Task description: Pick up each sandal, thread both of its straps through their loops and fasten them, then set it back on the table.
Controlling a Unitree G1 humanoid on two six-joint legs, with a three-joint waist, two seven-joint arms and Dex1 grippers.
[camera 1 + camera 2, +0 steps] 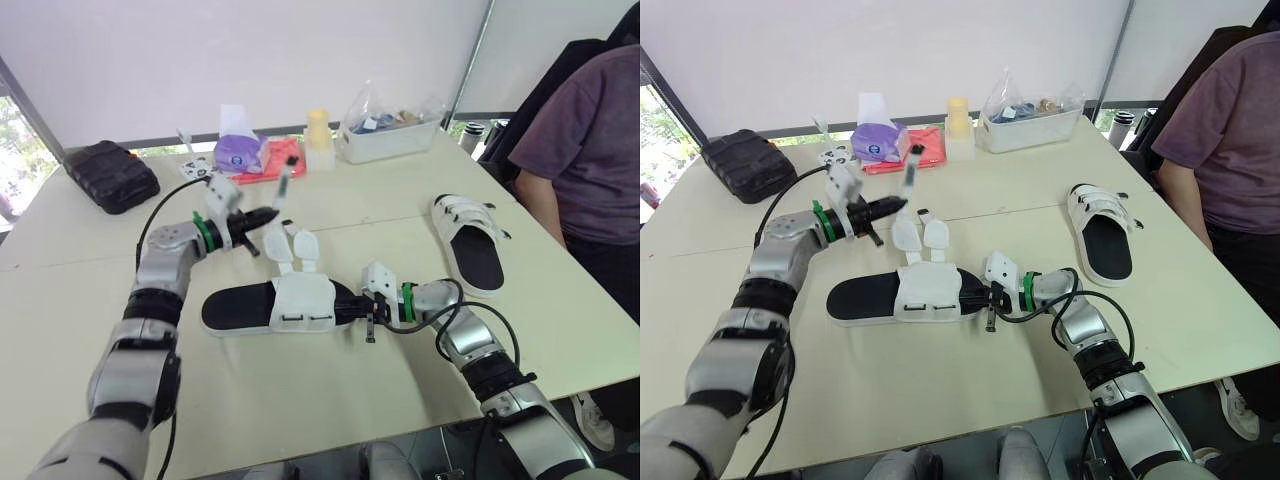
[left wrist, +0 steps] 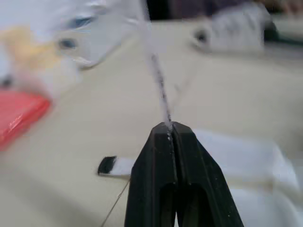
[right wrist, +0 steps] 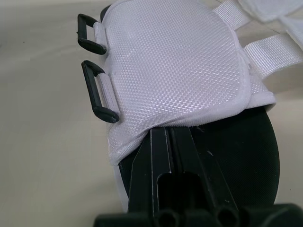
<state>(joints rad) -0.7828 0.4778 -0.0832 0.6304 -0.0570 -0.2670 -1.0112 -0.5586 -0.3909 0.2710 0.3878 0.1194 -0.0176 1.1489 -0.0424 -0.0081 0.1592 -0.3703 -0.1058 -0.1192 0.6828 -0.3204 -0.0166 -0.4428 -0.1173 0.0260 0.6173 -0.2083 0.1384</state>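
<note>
The near sandal (image 1: 270,305) lies on the table (image 1: 300,400) right in front of me, longways from left to right. Two loose straps (image 1: 292,245) lie just behind it. My left gripper (image 1: 268,218) is behind it to the left, pinching a strap (image 1: 286,180) that sticks up. My right gripper (image 1: 350,308) is at its right end, pinched on it under the top flap. The other sandal (image 1: 470,245) lies well off to the right, near a person (image 1: 590,140). Far back sit a bag (image 1: 112,175) on the left, then a tissue pack (image 1: 240,150), then a bin (image 1: 390,135).
</note>
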